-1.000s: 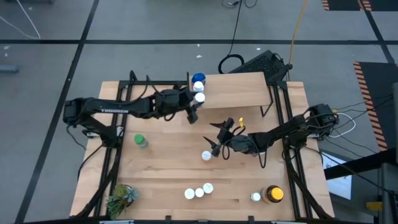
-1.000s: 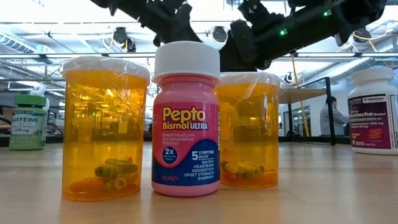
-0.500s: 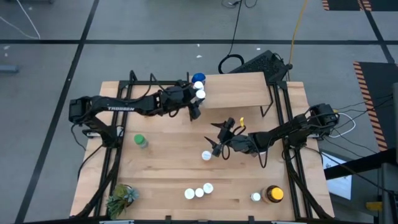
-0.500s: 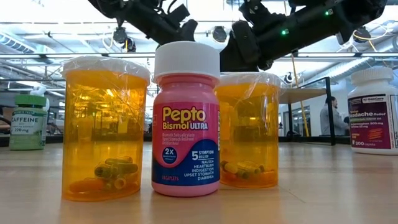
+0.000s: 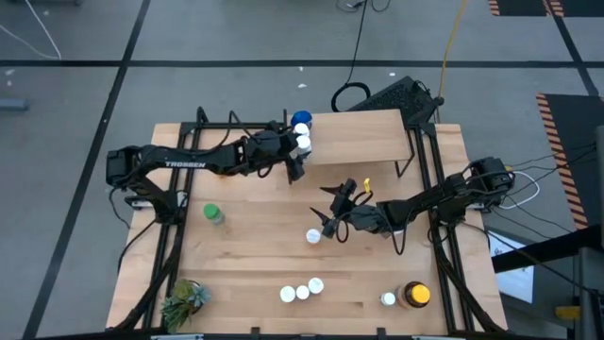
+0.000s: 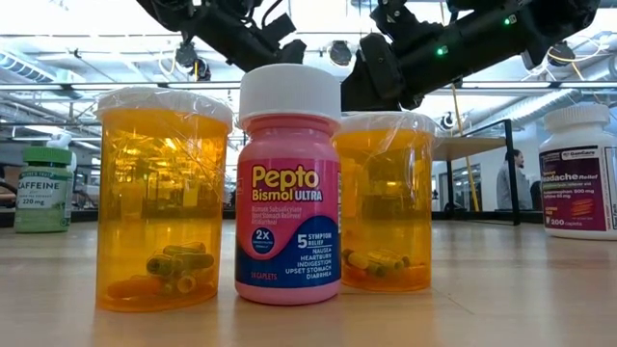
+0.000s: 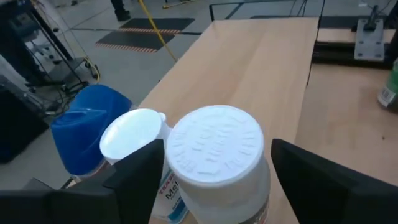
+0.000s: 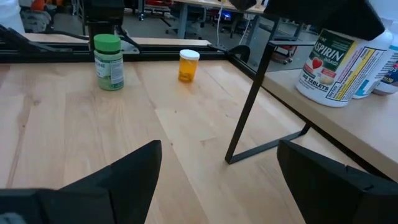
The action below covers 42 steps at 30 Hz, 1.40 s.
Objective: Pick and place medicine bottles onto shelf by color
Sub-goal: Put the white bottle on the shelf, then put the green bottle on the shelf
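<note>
White-capped medicine bottle [image 7: 214, 149] is being released from between the fingers of the left gripper [image 5: 296, 159] at the shelf's [image 5: 363, 137] left end, beside a blue-capped bottle [image 5: 301, 119]. Farther right, the right gripper [image 5: 330, 213] is being held unclenched and empty over the table [image 5: 255, 255].

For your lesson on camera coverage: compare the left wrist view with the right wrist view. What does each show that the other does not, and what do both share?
Only the left wrist view shows the blue-capped bottle's cap from above, and the left gripper around a white-capped bottle. Only the right wrist view shows the green-capped bottle, a small orange bottle, the shelf's black leg and the open right gripper. Both show the shelf and the aspirin bottle.
</note>
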Available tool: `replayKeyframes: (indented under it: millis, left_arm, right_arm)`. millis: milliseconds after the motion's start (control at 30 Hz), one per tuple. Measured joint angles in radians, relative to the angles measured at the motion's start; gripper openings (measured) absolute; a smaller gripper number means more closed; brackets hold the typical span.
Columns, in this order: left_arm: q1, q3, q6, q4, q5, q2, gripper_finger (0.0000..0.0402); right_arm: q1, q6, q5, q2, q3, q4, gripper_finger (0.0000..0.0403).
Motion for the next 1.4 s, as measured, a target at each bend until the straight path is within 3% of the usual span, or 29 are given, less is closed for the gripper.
replayKeyframes:
  millis: [400,600,800,1000,1100,1233,1333,1400]
  left_arm:
    - [-0.004,0.0,0.076,-0.077,-0.002,-0.125,0.0364]
    - [-0.069,0.001,0.031,-0.303,-0.094,-0.264,0.038]
    - [-0.18,0.001,-0.244,-0.731,-0.198,-0.385,0.0381]
    - [-0.216,-0.033,-0.568,-1.089,-0.229,-0.391,0.0381]
    - [-0.215,-0.088,-0.669,-1.144,-0.183,-0.391,0.0381]
    - [-0.243,-0.124,-0.773,-1.239,-0.008,-0.39,0.0381]
    - [-0.319,-0.124,-0.872,-1.338,0.085,-0.39,0.0381]
    - [-0.379,-0.121,-0.934,-1.389,0.095,-0.39,0.0381]
  right_arm:
    - [0.0,0.001,-0.002,0.0,0.0,0.017,0.0313]
    - [0.013,0.001,-0.005,0.0,0.0,0.019,0.0313]
    - [0.027,-0.012,-0.114,0.0,0.0,-0.007,0.0313]
    - [0.026,-0.016,-0.184,0.0,0.0,0.018,0.0313]
    - [0.026,0.019,-0.215,0.0,0.0,0.026,0.0313]
    - [0.026,0.033,-0.267,0.0,0.0,0.026,0.0313]
    - [0.026,0.028,-0.268,0.0,0.0,0.017,0.0313]
    - [0.026,0.022,-0.268,0.0,0.0,0.008,0.0313]
